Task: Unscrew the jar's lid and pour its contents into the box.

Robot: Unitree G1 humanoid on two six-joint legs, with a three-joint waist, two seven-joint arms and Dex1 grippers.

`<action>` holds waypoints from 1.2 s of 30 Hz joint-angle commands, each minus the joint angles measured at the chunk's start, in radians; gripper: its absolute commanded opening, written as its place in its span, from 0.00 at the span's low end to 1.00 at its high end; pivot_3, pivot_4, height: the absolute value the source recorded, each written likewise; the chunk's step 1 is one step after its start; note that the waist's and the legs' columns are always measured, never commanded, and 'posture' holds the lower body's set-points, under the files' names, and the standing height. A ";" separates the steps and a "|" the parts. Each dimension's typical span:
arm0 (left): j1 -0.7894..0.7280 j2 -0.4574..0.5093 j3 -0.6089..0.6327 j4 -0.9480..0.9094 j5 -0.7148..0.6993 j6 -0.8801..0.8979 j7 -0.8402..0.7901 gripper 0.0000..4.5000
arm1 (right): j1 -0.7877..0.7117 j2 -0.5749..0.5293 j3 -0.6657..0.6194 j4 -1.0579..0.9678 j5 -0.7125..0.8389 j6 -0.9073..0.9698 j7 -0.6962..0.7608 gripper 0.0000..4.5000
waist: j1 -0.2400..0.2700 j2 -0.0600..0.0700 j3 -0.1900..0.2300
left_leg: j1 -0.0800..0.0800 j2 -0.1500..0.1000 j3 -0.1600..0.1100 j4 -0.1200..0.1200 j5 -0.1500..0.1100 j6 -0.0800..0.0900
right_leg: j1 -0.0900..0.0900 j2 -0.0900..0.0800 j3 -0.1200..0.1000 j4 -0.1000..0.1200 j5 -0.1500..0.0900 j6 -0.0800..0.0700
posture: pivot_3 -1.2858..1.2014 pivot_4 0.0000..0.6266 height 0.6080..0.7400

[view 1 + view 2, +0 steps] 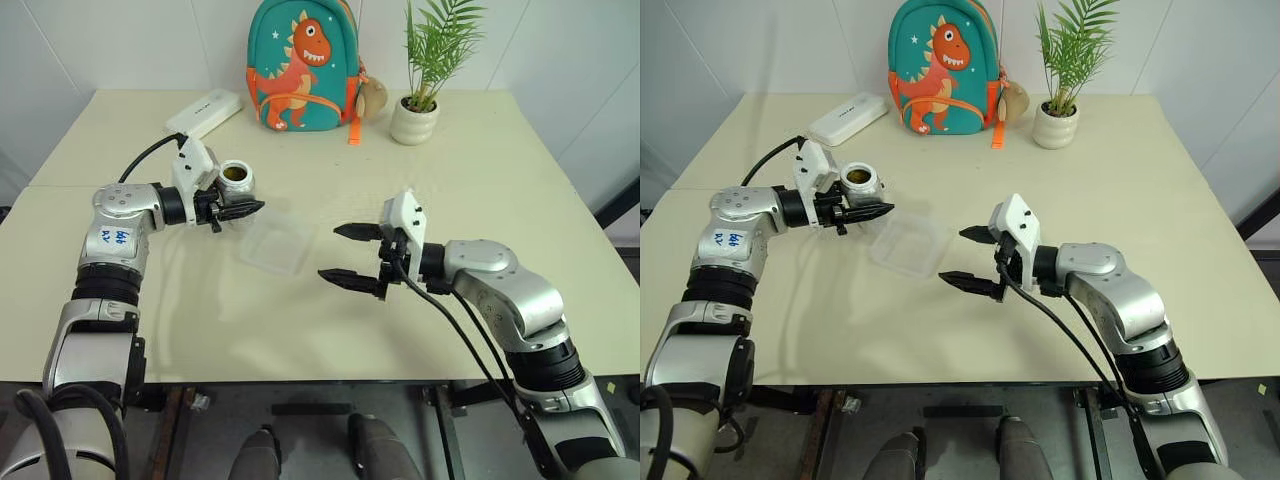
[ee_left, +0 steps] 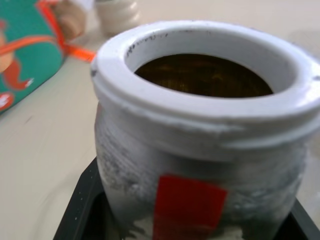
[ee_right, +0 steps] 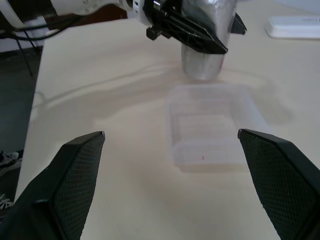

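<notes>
Silver arms, black cables, 2 black-fingered grippers (white wrist housings).

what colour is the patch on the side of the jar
Red, a rectangular patch on the silvery-grey jar; it shows best in the left wrist view.

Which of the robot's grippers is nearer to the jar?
Left. The left gripper is shut on the jar; the right gripper, open, hangs apart beside the box.

A plain test room or lab is showing here: a cream table [image 1: 480,200] is standing against bare white walls [image 1: 150,40]. On the table, a dinosaur backpack [image 1: 300,65] is leaning at the far edge, a potted plant [image 1: 420,100] beside it, a white oblong case [image 1: 205,112] on its other side.
</notes>
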 commanded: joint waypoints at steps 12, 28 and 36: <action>-0.049 0.009 -0.057 0.039 0.218 -0.209 0.241 0.44 | -0.020 0.105 -0.016 0.013 -0.018 0.039 -0.108 1.00 | 0.012 0.000 0.000 | 0.000 0.000 0.000 0.000 0.000 0.000 | 0.000 0.000 0.000 0.001 0.000 0.000 | 0.52 0.24 1.00; -0.113 0.198 -0.486 0.010 1.218 -0.635 1.500 0.44 | 0.013 0.101 -0.041 0.037 -0.028 0.021 -0.110 1.00 | 0.016 0.000 0.000 | 0.000 0.000 0.001 0.000 0.000 -0.001 | 0.000 0.000 0.000 0.000 0.001 0.001 | 0.52 0.24 1.00; -0.137 0.208 -0.705 -0.030 1.637 -0.307 1.943 0.44 | 0.039 0.120 -0.052 0.009 -0.003 0.035 -0.124 1.00 | 0.016 0.000 0.000 | 0.000 0.000 0.001 0.000 0.000 -0.001 | 0.000 0.000 0.000 0.001 0.001 0.002 | 0.52 0.24 1.00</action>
